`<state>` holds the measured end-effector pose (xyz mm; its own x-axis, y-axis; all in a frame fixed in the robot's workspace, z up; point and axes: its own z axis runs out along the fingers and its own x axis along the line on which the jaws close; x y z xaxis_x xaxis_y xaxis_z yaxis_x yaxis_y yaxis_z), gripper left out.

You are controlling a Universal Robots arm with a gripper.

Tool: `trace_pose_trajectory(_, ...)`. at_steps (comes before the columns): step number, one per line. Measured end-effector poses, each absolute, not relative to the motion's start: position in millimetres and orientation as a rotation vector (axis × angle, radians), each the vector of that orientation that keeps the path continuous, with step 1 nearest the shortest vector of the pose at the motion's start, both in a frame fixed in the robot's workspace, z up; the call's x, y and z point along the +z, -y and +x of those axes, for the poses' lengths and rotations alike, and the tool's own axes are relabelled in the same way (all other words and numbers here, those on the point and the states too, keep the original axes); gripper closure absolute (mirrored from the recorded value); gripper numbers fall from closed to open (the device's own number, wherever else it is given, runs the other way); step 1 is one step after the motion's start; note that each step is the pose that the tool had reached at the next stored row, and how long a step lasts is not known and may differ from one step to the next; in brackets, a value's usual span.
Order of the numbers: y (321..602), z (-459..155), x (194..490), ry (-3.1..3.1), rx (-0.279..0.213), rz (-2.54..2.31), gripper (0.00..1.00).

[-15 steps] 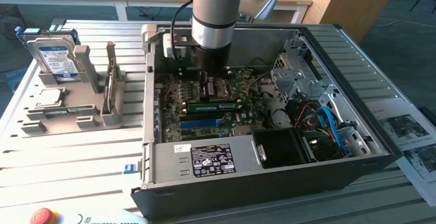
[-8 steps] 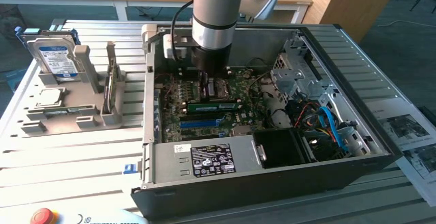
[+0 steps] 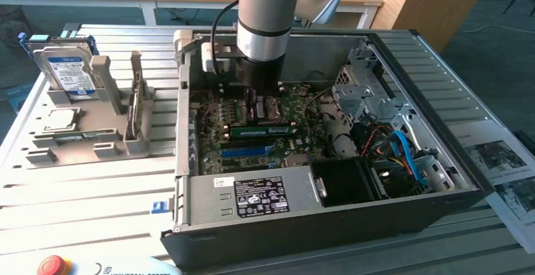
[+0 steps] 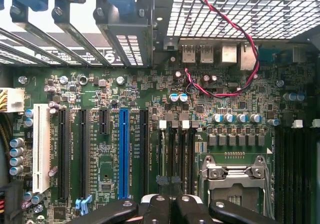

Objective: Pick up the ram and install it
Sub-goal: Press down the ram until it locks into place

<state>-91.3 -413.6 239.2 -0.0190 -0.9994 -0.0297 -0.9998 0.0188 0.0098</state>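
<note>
The ram (image 3: 260, 129), a long green stick with a pale label, stands on edge in a slot of the motherboard (image 3: 289, 99) inside the open computer case (image 3: 334, 215). My gripper (image 3: 259, 99) hangs just above and behind it in the exterior view, beside the silver processor socket (image 4: 235, 176). In the wrist view my black fingers (image 4: 157, 210) are pressed together, shut, directly over the black memory slots (image 4: 172, 149). Whether they touch the ram I cannot tell.
A grey holder (image 3: 75, 143) at the exterior view's left carries a hard drive (image 3: 65, 68) and a small silver chip (image 3: 59, 119). Inside the case are a power supply (image 3: 250, 197), a drive cage (image 3: 368, 93), blue cables (image 3: 410, 156) and a red-black wire (image 4: 240, 58).
</note>
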Motion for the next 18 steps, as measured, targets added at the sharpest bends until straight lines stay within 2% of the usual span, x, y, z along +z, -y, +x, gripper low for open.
trace_pose_trajectory(18, 413.6, -91.3, 229.4, -2.232, 0.043, -2.19, 0.89)
